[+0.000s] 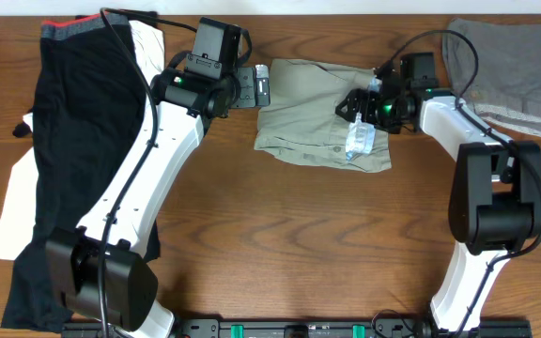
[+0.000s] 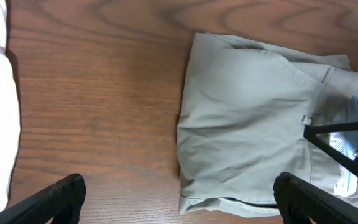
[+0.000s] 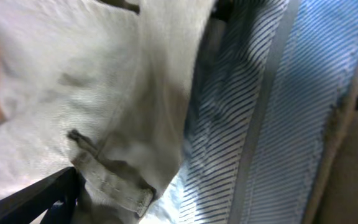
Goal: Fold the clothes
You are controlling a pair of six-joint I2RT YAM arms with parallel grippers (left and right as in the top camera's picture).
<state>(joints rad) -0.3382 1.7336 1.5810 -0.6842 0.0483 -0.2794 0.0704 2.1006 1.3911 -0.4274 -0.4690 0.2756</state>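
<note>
**Item under task.** The shorts [image 1: 322,113] lie on the table [image 1: 299,225] at top centre, between the two arms. They are a light khaki, already brought into a compact, roughly rectangular bundle with several layers stacked; the left wrist view shows doubled edges along the near side.

**Progress.** Judged well advanced: the legs no longer spread out and the main folds look made. The right-hand end remains unsettled. There a flap is turned up, exposing the blue-and-white striped lining [image 3: 278,112] and a belt loop [image 3: 114,183]. That flap has yet to be laid flat or tucked, and the top surface carries shallow creases that need smoothing.

**Right gripper** [image 1: 364,111]. It sits on the right end of the bundle. Cloth fills the wrist view right up to the lens and only one finger shows, so the opening is inferred — the fingers appear open at the raised edge.

**Left gripper** [image 1: 259,84]. It is just beside the left edge of the bundle. Its fingers [image 2: 55,196] are spread wide and hold nothing.

**Surroundings.** A black garment [image 1: 83,141] over a white cloth [image 1: 17,207] lies at far left and a grey garment [image 1: 515,66] at top right — all well apart from the bundle.
</note>
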